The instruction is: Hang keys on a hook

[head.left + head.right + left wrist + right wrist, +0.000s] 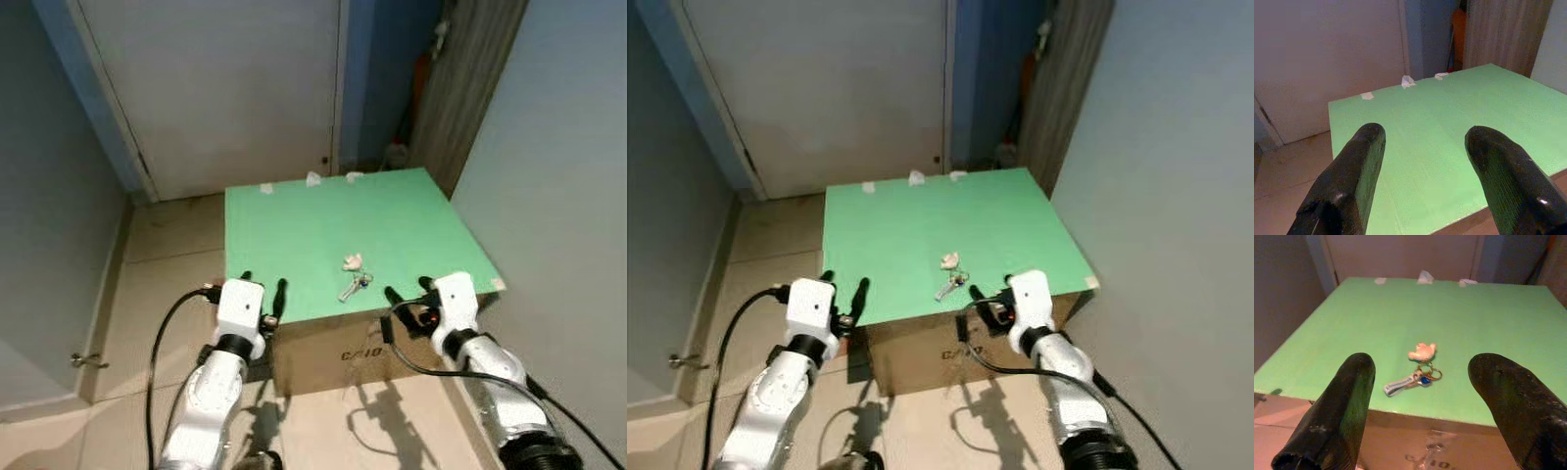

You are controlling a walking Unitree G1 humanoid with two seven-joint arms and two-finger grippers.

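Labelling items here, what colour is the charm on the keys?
Pale peach charm, clearest in the right wrist view.

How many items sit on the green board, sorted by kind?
Bunch of keys near the front edge of the green board: 1
White scraps along the far edge: 3
Total: 4

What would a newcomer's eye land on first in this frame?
The bright green board atop a cardboard box, by a pale door. Near its front edge lies a small bunch of keys with a pale charm. The left pincer and right pincer flank it, both open.
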